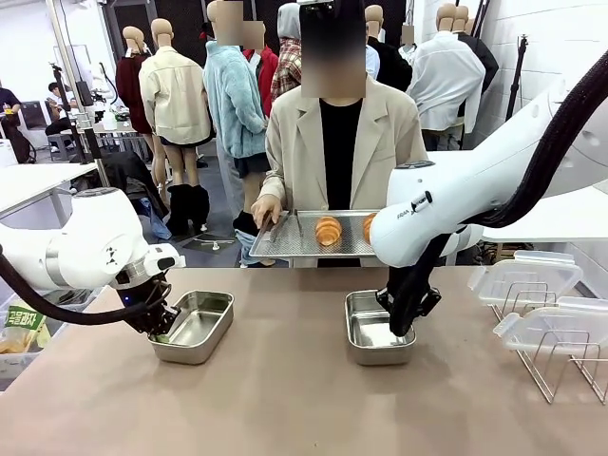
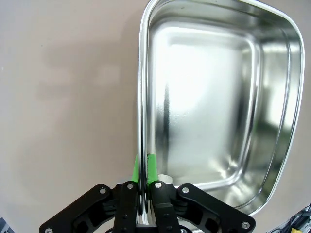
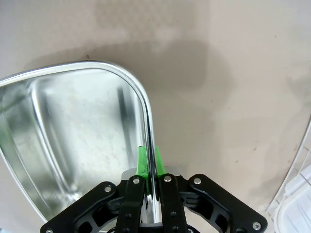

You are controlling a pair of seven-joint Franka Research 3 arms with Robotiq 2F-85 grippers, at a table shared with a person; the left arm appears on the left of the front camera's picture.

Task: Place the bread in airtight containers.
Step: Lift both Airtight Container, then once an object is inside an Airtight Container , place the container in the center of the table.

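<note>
Front view first, and both arms are already committed: the left gripper (image 1: 163,329) is pinched shut on the near-left wall of the left tin (image 1: 190,352), and the right gripper (image 1: 400,330) is clamped on the right-hand wall of the right tin (image 1: 378,357). Left wrist view confirms it, with the green pads (image 2: 151,165) squeezed either side of the thin steel rim, one inside the tin and one outside. Right wrist view gives the same picture on the other side, the rim running straight up between the pads (image 3: 141,162). Both tins sit empty on the table (image 1: 285,399). Now the bread: two croissant rolls (image 1: 328,229) lie on the perforated tray (image 1: 285,243) that the person's hand (image 1: 266,210) holds at the far edge, well apart from both grippers. That is the relation that matters. The rolls lie farther away than either tin, almost straight beyond the right tin and far-right of the left one, so the right arm is clearly the nearer. The right tin's long axis runs near to far, pointing at the tray; the left tin lies angled, near-left to far-right. My read is that with both grippers occupied by tins, the tins must travel toward the bread, or the bread must come to them.
</note>
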